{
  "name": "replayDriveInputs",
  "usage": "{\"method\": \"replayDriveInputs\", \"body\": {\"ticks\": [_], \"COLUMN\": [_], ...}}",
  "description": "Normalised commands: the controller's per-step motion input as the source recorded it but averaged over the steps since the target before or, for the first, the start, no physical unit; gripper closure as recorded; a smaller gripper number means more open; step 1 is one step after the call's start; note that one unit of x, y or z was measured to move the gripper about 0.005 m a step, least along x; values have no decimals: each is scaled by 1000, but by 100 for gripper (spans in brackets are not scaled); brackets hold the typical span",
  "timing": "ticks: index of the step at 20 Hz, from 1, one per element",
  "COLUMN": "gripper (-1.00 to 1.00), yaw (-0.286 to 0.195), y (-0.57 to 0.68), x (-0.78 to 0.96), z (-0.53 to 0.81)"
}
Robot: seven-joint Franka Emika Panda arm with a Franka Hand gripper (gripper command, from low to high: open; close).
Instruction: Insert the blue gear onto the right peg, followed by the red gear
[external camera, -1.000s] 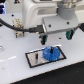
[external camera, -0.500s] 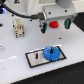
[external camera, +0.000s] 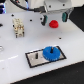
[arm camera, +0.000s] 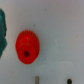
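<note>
The blue gear (external camera: 51, 53) lies flat on the right part of the white, black-bordered plate (external camera: 35, 61). The right peg shows its dark tip through the gear's centre hole. The red gear (external camera: 54, 23) sits on the white table farther back, and the wrist view shows it (arm camera: 26, 46) lying flat and free. My gripper (external camera: 53, 16) hangs just above the red gear. Only one of its two fingertips, a green one, shows at the edge of the wrist view; they are open, with nothing between them.
A beige blocky fixture (external camera: 19, 27) stands on the table at the exterior view's left. A dark green fingertip (arm camera: 2, 30) shows at the edge of the wrist view. The table's front edge (external camera: 30, 80) runs along the bottom of the exterior view.
The arm has left the plate, where it hovered over the blue gear, and moved back to above the red gear. The blue gear stays on the plate.
</note>
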Motion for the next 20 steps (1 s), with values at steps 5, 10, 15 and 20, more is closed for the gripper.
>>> {"method": "replayDriveInputs", "body": {"ticks": [5,10,15,20], "gripper": [-100,-100,-100,-100], "yaw": [0,0,0,0], "y": [308,231,177,22], "x": [-502,-387,-376,-304], "z": [-211,-345,-405,-390]}}
